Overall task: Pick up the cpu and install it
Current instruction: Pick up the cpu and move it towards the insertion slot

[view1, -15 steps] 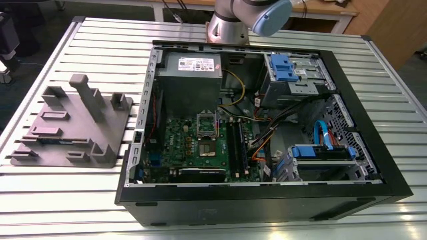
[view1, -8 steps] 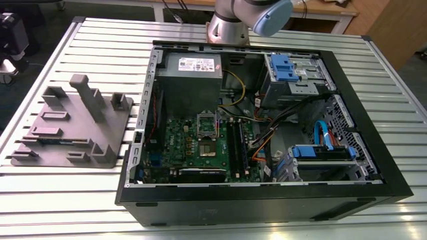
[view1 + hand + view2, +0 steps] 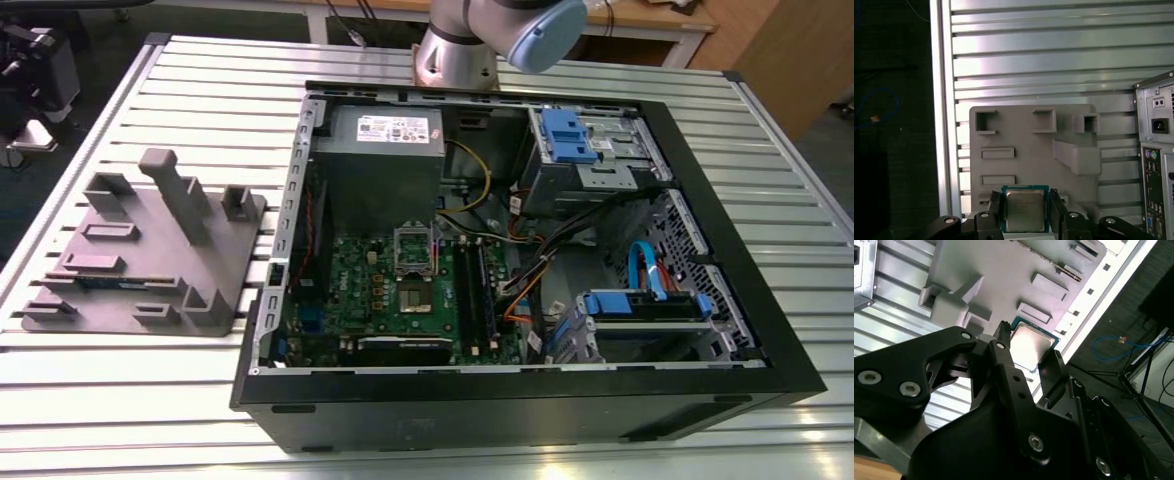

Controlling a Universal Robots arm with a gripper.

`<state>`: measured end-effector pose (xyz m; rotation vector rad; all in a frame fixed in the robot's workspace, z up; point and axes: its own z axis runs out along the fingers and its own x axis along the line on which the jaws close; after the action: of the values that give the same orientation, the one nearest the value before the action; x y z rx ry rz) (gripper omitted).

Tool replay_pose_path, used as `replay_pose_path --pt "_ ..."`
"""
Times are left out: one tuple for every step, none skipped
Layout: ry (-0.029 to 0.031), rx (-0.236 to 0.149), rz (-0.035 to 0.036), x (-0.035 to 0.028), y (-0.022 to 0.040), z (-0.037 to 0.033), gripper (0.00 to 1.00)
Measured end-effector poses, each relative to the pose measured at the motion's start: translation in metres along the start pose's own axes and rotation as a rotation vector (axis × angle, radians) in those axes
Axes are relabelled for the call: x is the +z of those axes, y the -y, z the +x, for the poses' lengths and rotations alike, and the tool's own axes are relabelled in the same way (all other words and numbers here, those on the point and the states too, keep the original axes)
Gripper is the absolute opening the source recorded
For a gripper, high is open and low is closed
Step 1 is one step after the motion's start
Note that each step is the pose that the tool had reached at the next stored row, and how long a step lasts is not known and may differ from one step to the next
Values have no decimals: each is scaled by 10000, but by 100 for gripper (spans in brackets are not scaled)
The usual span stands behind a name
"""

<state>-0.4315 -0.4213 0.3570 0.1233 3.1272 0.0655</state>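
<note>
Gripper [image 3: 1025, 197] jaws pinch cpu [image 3: 1025, 214] by opposite edges, metal top bare, probably sparing contacts; tray [image 3: 1024, 165] well beyond jaws.

Second wrist view: the gripper [image 3: 1030, 340] fingers hide parts of the cpu [image 3: 1030, 346] edges. First wrist view: computer case [image 3: 1156, 165] cut off by the picture's edge. Exterior view: arm [image 3: 487, 40] cut off at the top; desk [image 3: 120, 400] runs past the edges.
</note>
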Motion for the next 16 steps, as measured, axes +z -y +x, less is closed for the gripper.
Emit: replay_pose_path --pt "-3 0 0 0 -1 -22 47" --pt "-4 0 0 1 -2 -45 47" --pt "-7 1 0 1 -3 -67 47" --pt "-10 0 0 2 -4 -90 47" --pt "-13 0 1 2 -5 -112 47" --pt "-16 0 2 2 -6 -133 47" --pt "-18 0 1 2 -7 -152 47" --pt "-21 0 2 2 -8 -173 47" --pt "-22 0 2 3 -9 -196 47" --pt "-26 1 2 3 -10 -218 47" --pt "-27 1 2 4 -11 -241 47" --pt "-30 1 2 4 -13 -261 47" --pt "-33 1 3 4 -14 -280 47" --pt "-34 1 3 4 -16 -300 47" --pt "-37 2 3 4 -17 -322 47" --pt "-39 2 3 5 -19 -345 47"
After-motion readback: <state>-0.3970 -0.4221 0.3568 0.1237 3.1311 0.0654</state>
